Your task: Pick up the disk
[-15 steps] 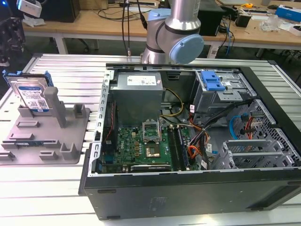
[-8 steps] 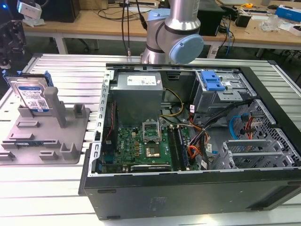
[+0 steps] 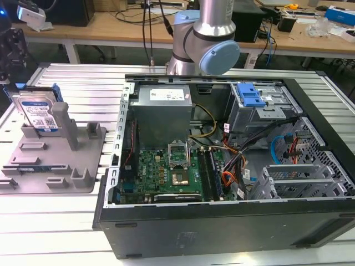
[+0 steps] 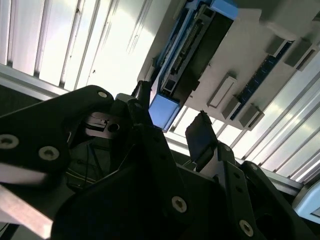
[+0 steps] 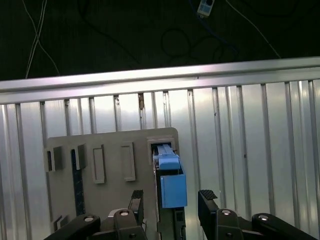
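- Upright on its short edge, the disk point(image 3: 37, 112) stands in a slot at the far corner of the grey plastic holder point(image 3: 61, 166), toward the exterior view's left.
- Its broad face carries a white-and-blue printed label with dark barcode blocks; I cannot make out the print.
- Bare silver metal frames the label, and blue plastic rails run along the drive's sides.
- Both wrist views look at the disk edge-on, with a blue rail end nearest the camera.
- In the first wrist view the gripper point(image 5: 172, 199) has its jaws spread wide; the black fingers point(image 5: 207, 196) sit one on each side of the blue rail end, with a gap showing on both sides and nothing clamped.
- The holder lies on a ribbed aluminium table point(image 3: 55, 221), just beside an open computer case point(image 3: 222, 233).
- Inside the case, the grey power supply point(image 3: 161, 111) bears a white sticker, its text illegible.
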